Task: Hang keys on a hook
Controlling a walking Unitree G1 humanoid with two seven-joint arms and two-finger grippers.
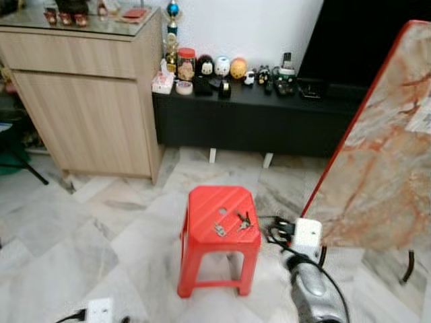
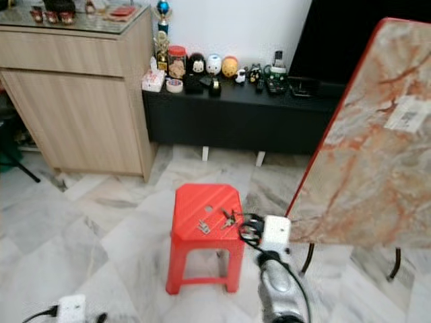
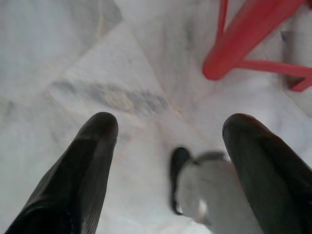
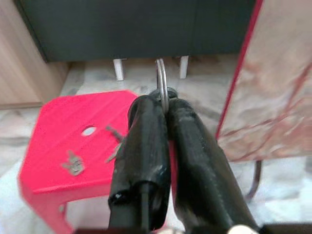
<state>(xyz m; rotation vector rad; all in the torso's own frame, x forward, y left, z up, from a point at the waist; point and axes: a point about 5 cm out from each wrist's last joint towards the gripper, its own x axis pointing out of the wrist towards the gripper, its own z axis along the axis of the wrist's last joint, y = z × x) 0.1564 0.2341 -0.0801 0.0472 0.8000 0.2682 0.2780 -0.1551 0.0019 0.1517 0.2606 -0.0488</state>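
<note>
The right gripper (image 4: 165, 109) is closest to us, and its two black fingers (image 4: 144, 146) are pressed together, pinching a thin metal key ring (image 4: 162, 85) right at their tips. The ring stands up on its edge between the fingers and pokes out past them, away from the wrist. In the head views the right gripper (image 1: 277, 229) sits at the right edge of the red stool (image 1: 202, 208), with the silver arm coming up from below. Just past the fingers, on the stool seat, lie the keys (image 1: 243, 221), and they seem to lie loose, separate from the ring. A small grey metal piece (image 1: 219, 229) lies close beside them. So the keys are on the right arm's side. The left gripper (image 3: 168, 136) hangs low over the marble floor (image 1: 81, 229) near a stool leg, with its fingers spread wide and nothing between them. Farther back stand a wooden cabinet (image 1: 87, 101) and a long black bench (image 1: 269, 121) with small toys on it. I cannot make out a hook anywhere, so the next move probably means lifting the ring and finding one.
</note>
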